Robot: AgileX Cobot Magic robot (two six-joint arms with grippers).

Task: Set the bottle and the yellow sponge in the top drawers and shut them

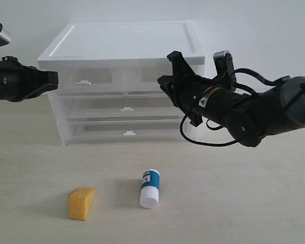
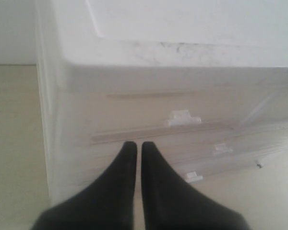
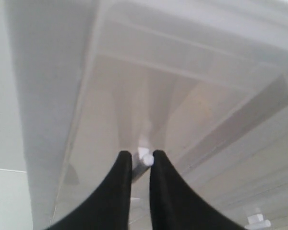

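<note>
The bottle (image 1: 150,188) lies on the table in front of the chest (image 1: 127,43), cap toward the camera. Left of it sits the yellow sponge (image 1: 81,204). Both top drawers look pushed in. My right gripper (image 1: 165,84) is at the front of the top right drawer (image 1: 145,75). In the right wrist view this gripper (image 3: 140,155) is shut on the drawer's small white tab handle (image 3: 145,157). My left gripper (image 1: 55,77) hovers at the chest's left edge, beside the top left drawer's handle (image 1: 83,82). It (image 2: 135,144) is shut with nothing in it, short of that handle (image 2: 183,117).
Two full-width drawers with tab handles (image 1: 127,109) (image 1: 128,133) sit below the top pair. The chest stands at the back of a pale table (image 1: 234,203). A black cable (image 1: 193,137) loops under the right arm.
</note>
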